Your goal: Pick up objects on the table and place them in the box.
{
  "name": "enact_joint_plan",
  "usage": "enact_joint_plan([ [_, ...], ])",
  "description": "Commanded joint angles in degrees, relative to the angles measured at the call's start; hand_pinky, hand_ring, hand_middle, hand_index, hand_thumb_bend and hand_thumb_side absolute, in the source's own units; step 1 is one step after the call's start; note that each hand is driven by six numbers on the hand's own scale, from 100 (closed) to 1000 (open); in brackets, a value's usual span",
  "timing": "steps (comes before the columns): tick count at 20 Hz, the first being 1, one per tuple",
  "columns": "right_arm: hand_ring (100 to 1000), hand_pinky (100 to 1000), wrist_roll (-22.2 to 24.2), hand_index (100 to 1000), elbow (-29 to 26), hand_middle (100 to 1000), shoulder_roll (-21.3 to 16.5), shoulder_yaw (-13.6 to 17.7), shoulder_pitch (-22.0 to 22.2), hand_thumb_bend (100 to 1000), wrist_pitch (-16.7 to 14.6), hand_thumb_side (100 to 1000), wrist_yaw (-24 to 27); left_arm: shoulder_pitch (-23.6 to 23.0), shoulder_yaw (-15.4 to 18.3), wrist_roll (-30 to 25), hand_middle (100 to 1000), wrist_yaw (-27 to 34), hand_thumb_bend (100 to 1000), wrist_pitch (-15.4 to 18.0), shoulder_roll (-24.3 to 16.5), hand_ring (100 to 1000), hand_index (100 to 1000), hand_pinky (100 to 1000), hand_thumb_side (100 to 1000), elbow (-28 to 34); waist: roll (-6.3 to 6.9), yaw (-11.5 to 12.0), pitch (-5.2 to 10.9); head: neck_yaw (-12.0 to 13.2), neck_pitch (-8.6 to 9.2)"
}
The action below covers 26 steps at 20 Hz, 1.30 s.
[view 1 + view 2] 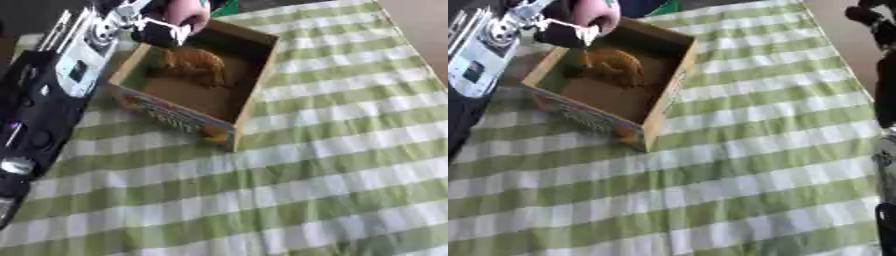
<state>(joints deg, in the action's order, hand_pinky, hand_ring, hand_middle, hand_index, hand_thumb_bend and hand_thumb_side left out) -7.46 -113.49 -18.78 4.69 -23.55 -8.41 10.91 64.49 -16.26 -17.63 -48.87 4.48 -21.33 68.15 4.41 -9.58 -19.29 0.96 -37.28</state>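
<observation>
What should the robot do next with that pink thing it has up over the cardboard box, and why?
Probably lower it slightly and let go. The left hand holds the pink object above the far corner of the open box, where a brownish item already lies. Opening the fingers there should drop it inside. The striped cloth shows nothing else to collect. The right arm shows only at the right eye view's edge.

My left hand [579, 27] hangs over the far left corner of the cardboard box [662, 95], its fingers curled round a pink object [595, 12]. The box stands open on the green-and-white striped cloth [745, 165], with printed artwork on its near outer wall. Inside it, a brown rounded item [614, 66] lies near the far end. My right arm [883, 75] shows dark along the right edge; its hand cannot be made out.
</observation>
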Motion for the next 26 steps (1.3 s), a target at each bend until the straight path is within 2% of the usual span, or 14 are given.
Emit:
enact_joint_plan([
  [1,839,750,0.2,871,-1.1,541,-0.4,0.1,-0.8,100,0.0,1000,0.4,1.4,-0.5,-0.2,375,-2.1,100,1.5,0.3,475,483,199,252,-1.0,-0.16,-0.2,0.94,0.2,0.72],
  [9,838,750,0.3,870,-1.1,541,-0.1,-0.1,-1.5,100,0.0,1000,0.6,1.3,-1.0,-1.0,366,-8.9,100,4.0,1.9,480,467,198,248,-4.5,0.36,-0.8,0.56,0.0,1.67],
  [13,838,749,0.3,869,-1.1,541,0.0,-0.2,-1.7,100,0.0,1000,0.7,1.7,-0.5,-4.7,424,-10.7,100,5.4,2.1,517,550,256,244,-6.0,0.58,-1.1,0.43,0.3,1.66],
  [15,838,749,0.4,869,-1.1,539,0.0,-0.3,-1.9,100,0.0,1000,0.7,2.3,0.3,-7.6,470,-10.9,100,5.6,2.1,555,638,308,247,-7.2,0.66,-1.3,0.31,0.6,1.73],
  [16,838,749,0.5,869,-1.1,540,0.0,-0.3,-2.0,100,0.0,1000,0.7,2.7,0.9,-9.4,481,-10.8,100,5.6,2.2,569,653,328,249,-7.9,0.71,-1.5,0.24,0.8,1.82],
  [17,838,749,0.5,869,-1.1,539,0.0,-0.3,-2.1,100,0.0,1000,0.8,3.1,1.5,-10.8,495,-10.6,100,5.7,2.2,576,668,335,293,-8.3,0.74,-1.6,0.18,0.9,1.92],
  [18,838,749,0.5,869,-1.1,539,0.0,-0.3,-2.2,100,0.0,1000,0.8,3.4,2.0,-11.9,504,-10.2,100,5.7,2.2,588,682,347,463,-8.6,0.76,-1.8,0.11,1.0,2.04],
  [19,838,749,0.5,869,-1.1,539,0.0,-0.3,-2.3,100,0.0,1000,0.8,3.8,2.4,-12.9,513,-9.9,100,5.6,2.1,596,694,350,594,-8.8,0.79,-1.9,0.04,1.2,2.14],
  [20,838,749,0.5,869,-1.1,539,0.1,-0.3,-2.3,100,0.0,1000,0.8,4.0,2.6,-13.8,537,-9.5,100,5.8,2.1,615,711,367,785,-8.9,0.83,-2.0,-0.01,1.3,2.20],
  [21,838,749,0.5,869,-1.1,539,0.1,-0.3,-2.3,100,0.0,1000,0.8,4.2,2.7,-14.6,551,-9.2,166,6.0,2.0,623,725,374,901,-8.7,0.85,-2.1,-0.06,1.4,2.23],
  [22,838,749,0.5,868,-1.1,538,0.1,-0.3,-2.3,100,0.0,1000,0.8,4.2,2.8,-15.2,561,-8.9,342,6.2,1.9,630,734,380,1000,-8.5,0.87,-2.1,-0.08,1.4,2.24],
  [23,838,749,0.5,868,-1.1,538,0.1,-0.3,-2.3,100,0.1,1000,0.8,4.2,2.9,-15.6,578,-8.6,468,6.3,1.8,644,742,389,1000,-8.2,0.88,-2.1,-0.08,1.4,2.19],
  [24,838,748,0.5,868,-1.1,538,0.1,-0.3,-2.3,100,0.1,1000,0.8,4.1,2.9,-15.9,608,-8.5,674,6.2,1.7,666,761,401,1000,-7.9,0.88,-2.1,-0.08,1.4,2.15],
  [26,838,749,0.6,868,-1.1,538,0.1,-0.3,-2.2,100,0.1,1000,0.8,3.9,3.1,-15.9,664,-8.5,802,5.4,1.3,711,807,433,1000,-7.3,0.86,-2.0,-0.04,1.3,2.13],
])
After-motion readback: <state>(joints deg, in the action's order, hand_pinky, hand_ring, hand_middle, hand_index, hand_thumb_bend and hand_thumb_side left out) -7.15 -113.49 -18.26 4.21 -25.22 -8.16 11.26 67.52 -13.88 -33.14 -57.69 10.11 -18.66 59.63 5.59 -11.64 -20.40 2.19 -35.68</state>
